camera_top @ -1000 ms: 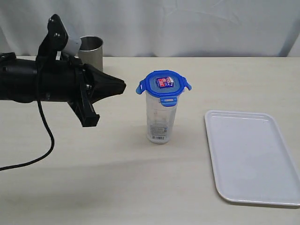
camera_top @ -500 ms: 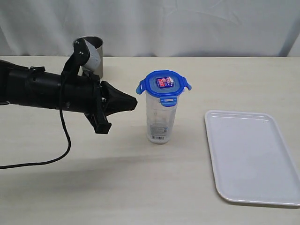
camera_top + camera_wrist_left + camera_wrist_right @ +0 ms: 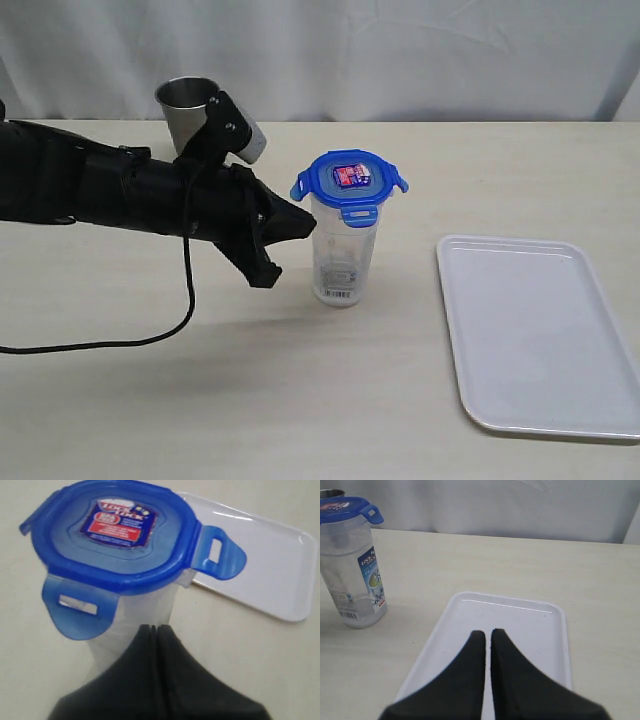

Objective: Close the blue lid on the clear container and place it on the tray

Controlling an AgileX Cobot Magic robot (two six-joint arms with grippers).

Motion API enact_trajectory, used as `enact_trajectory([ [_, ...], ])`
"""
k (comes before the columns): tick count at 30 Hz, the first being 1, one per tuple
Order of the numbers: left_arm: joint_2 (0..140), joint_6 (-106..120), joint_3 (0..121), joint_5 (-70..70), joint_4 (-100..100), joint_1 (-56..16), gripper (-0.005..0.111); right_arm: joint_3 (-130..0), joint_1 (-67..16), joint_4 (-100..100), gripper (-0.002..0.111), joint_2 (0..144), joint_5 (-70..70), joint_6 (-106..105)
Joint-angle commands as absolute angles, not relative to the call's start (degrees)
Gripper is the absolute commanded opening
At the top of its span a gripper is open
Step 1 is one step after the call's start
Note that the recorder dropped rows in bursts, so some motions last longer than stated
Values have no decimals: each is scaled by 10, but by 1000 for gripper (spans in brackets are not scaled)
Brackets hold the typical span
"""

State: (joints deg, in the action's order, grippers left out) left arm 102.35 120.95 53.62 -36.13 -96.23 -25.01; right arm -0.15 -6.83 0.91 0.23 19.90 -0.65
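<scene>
Two tools, both pressed together, pinching nothing; at far left rear, steel cup upright on worktop; next, left tool held level, tip right at the side of the clear container just under its rim, contact not certain; container upright mid-worktop, blue lid seated on top, flaps sticking outward; well apart to the right, tray lying flat; right tool, seen only in its wrist view, pointing towards the tray.

Open tabletop separates clear container from tray.
</scene>
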Motion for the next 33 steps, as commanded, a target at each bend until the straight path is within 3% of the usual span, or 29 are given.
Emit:
enact_trajectory([
  [1, 1024, 1227, 540, -347, -966, -254, 0, 0, -65, 8, 4, 0, 198, -4],
  [33, 1024, 1225, 533, -304, -947, -253, 0, 0, -65, 8, 4, 0, 198, -4],
])
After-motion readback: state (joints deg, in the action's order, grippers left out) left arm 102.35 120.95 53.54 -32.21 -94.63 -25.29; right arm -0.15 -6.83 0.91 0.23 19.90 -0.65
